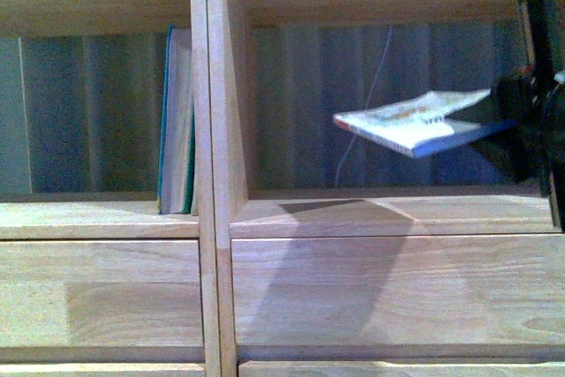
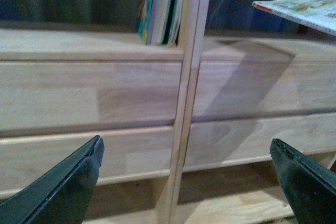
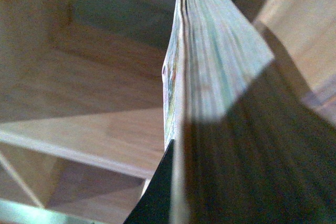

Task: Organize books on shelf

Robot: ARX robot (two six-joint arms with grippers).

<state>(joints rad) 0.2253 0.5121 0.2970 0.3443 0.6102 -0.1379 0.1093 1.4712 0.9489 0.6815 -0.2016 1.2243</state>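
The light-wood shelf (image 1: 212, 218) fills the front view. The teal-covered book (image 1: 177, 121) stands upright in the left compartment against the centre divider; it also shows in the left wrist view (image 2: 157, 9). My right gripper (image 1: 516, 125) is shut on the thin pale paperback (image 1: 415, 121), holding it nearly flat in the air inside the right compartment, above its floor. The paperback's page edge (image 3: 210, 51) fills the right wrist view. Its corner shows in the left wrist view (image 2: 299, 9). My left gripper (image 2: 186, 182) is open and empty, low before the drawer fronts.
Plain drawer fronts (image 1: 380, 289) lie below both compartments. The centre divider (image 1: 216, 86) separates them. A thin white cord (image 1: 371, 103) hangs at the back of the right compartment. A lower open shelf board (image 2: 220, 203) shows under the drawers.
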